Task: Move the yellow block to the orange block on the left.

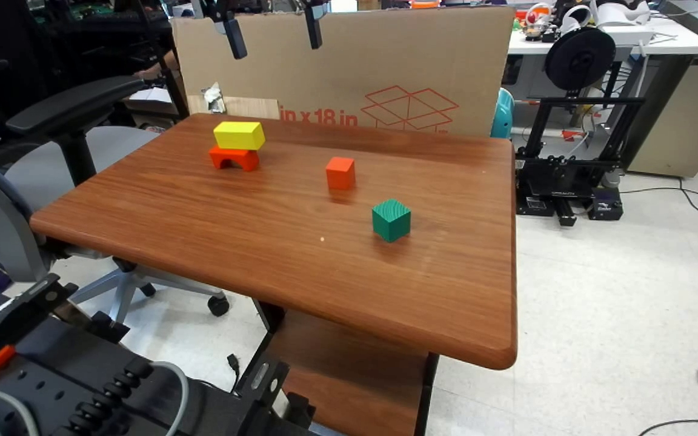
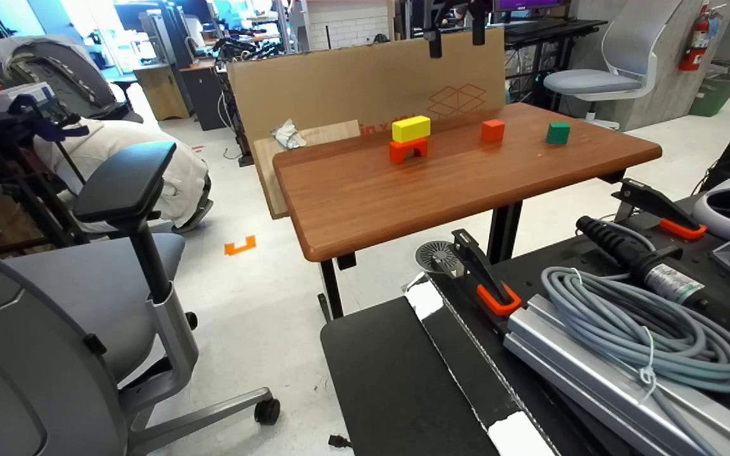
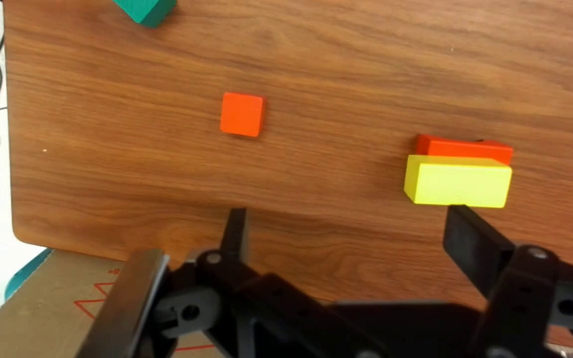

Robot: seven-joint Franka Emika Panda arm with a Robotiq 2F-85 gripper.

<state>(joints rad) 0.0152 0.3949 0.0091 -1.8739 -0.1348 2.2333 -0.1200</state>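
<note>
The yellow block (image 1: 239, 135) lies on top of the low, arch-shaped orange block (image 1: 240, 155) near the table's far edge. The yellow block (image 2: 410, 130) over the orange block (image 2: 406, 146) also shows in an exterior view. In the wrist view the yellow block (image 3: 460, 184) partly covers the orange block (image 3: 465, 147). My gripper (image 3: 347, 211) is open and empty, with only table surface seen between its fingers. In both exterior views the gripper (image 1: 277, 50) (image 2: 457, 48) hangs high above, apart from both blocks.
An upright orange-red cube (image 1: 340, 174) and a green cube (image 1: 391, 220) stand on the wooden table (image 1: 276, 242). A cardboard sheet (image 1: 337, 66) stands along the table's far edge. An office chair (image 1: 58, 151) is beside the table.
</note>
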